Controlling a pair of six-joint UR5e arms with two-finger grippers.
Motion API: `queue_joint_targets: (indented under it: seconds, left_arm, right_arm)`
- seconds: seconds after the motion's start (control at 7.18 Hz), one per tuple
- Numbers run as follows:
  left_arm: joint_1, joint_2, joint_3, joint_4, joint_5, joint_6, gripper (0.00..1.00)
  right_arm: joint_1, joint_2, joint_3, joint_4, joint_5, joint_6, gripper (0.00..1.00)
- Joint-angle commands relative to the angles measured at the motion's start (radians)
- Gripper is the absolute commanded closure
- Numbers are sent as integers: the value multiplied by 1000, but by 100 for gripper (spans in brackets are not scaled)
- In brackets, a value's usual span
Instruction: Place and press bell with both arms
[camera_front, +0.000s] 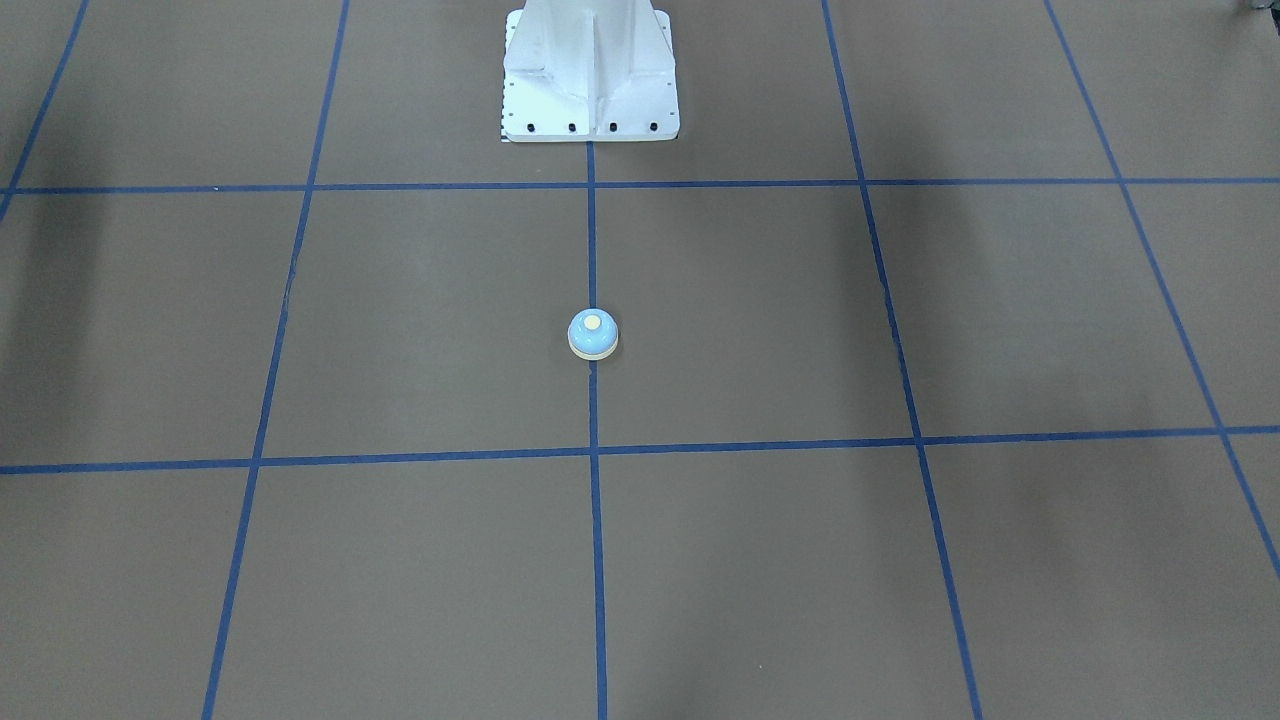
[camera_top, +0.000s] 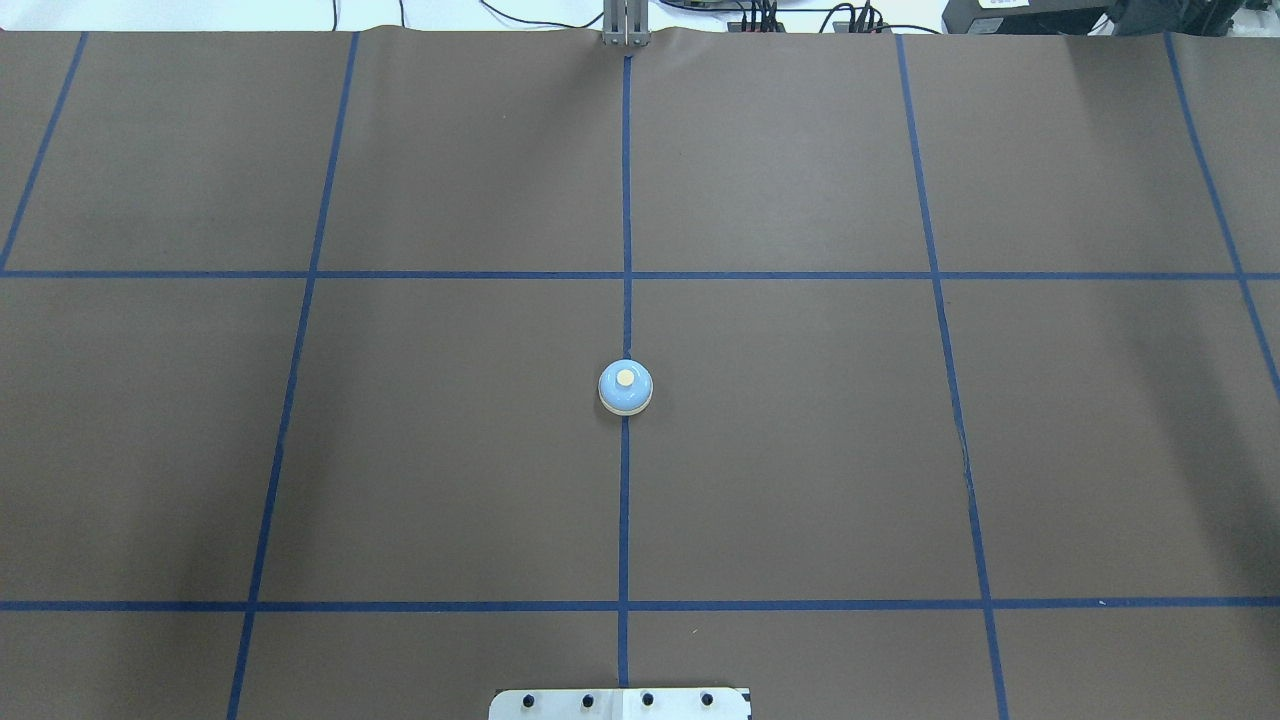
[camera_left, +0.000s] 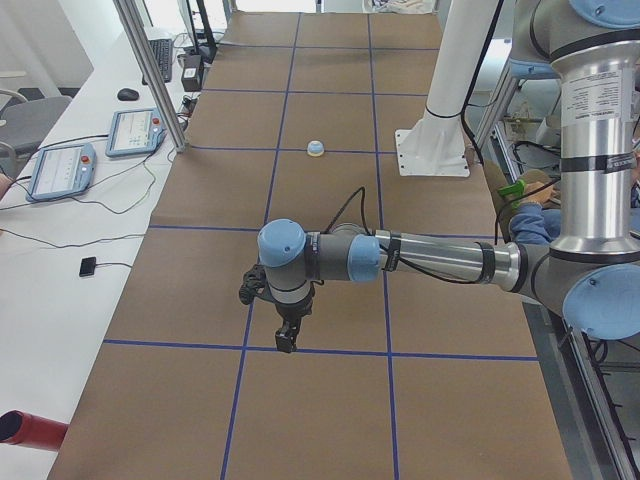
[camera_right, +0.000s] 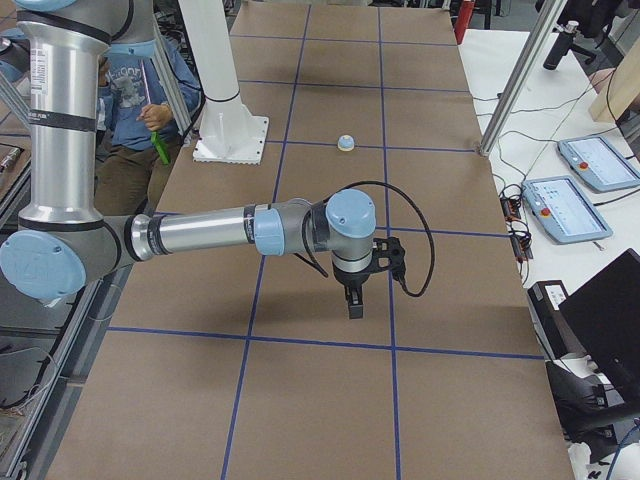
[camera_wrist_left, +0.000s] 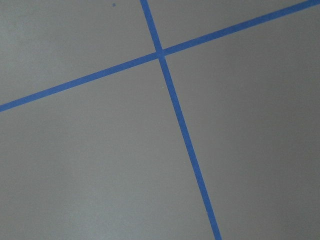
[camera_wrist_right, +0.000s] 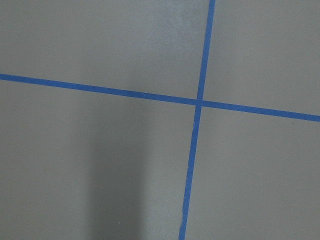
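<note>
The small light-blue bell (camera_top: 626, 387) with its cream button stands upright on the middle blue tape line of the brown table, in front of the pedestal (camera_front: 590, 80). It also shows in the front view (camera_front: 593, 334) and in both side views (camera_left: 316, 148) (camera_right: 346, 143). No arm is in the overhead or front view. My left gripper (camera_left: 287, 335) hangs point-down over the table's left end, far from the bell. My right gripper (camera_right: 355, 305) hangs point-down over the right end, equally far. I cannot tell whether either is open or shut. Both wrist views show only the table and tape.
The table (camera_top: 450, 450) is brown with a blue tape grid. Teach pendants (camera_left: 60, 170) (camera_right: 565, 207) and cables lie on the white side benches. Aluminium posts (camera_left: 150, 70) (camera_right: 515, 80) stand at the far edge. A person (camera_right: 140, 90) sits beside the robot base.
</note>
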Motion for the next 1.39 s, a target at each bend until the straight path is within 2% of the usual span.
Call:
queue_joint_targets:
  seconds: [0.0,0.28,0.56,0.7,0.97,1.11,1.25]
  left_arm:
    - [1,3,21,4,3,0,0]
    - [-1,7,3,-1,-13,0,0]
    - [-2,7,-40,-4,-53,4,0]
    - [1,10,-119,-5,-58,3,0]
    - [-7,76,-201,-7,-63,3,0]
    - [-10,101,-269,-7,-58,4,0]
    - [-10,104,-252,-6,-49,4,0]
  right_arm:
    - [-5,-4,12,13,2,17,0]
    - [-9,-4,23,13,68,20,0]
    - [-8,16,34,8,79,22,0]
    - [-8,34,22,-12,88,22,0]
    - [-8,21,34,5,73,13,0]
    - [-8,27,31,5,27,5,0]
    - [-23,34,21,5,-16,3,0]
